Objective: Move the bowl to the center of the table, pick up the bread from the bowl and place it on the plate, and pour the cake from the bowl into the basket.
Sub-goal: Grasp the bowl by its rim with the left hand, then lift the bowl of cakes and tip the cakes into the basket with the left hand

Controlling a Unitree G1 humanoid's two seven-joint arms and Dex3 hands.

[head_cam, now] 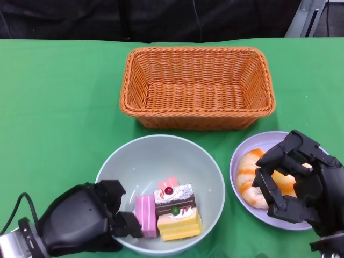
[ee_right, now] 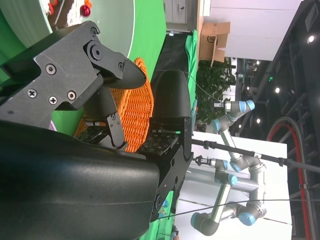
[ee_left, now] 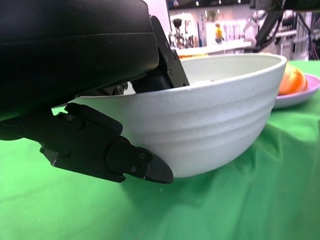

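A pale bowl (head_cam: 134,161) stands on the green cloth in front of the basket (head_cam: 196,94). It holds a layered cake piece (head_cam: 174,212) and a pink slice (head_cam: 146,215). My left hand (head_cam: 86,217) is closing on the bowl's near-left rim; in the left wrist view its fingers (ee_left: 160,70) reach over the rim of the bowl (ee_left: 210,125) and another (ee_left: 115,157) is outside the outer wall. An orange-striped bread (head_cam: 248,177) lies on the lilac plate (head_cam: 258,142) to the right. My right hand (head_cam: 301,183) hovers over the bread's right side, fingers apart, holding nothing.
The woven orange basket is empty and sits toward the table's far edge, with its wall (ee_right: 137,115) also showing past my right hand (ee_right: 100,150). Green cloth (head_cam: 54,107) covers the table. Beyond the table stand robot arms (ee_right: 232,165) in a hall.
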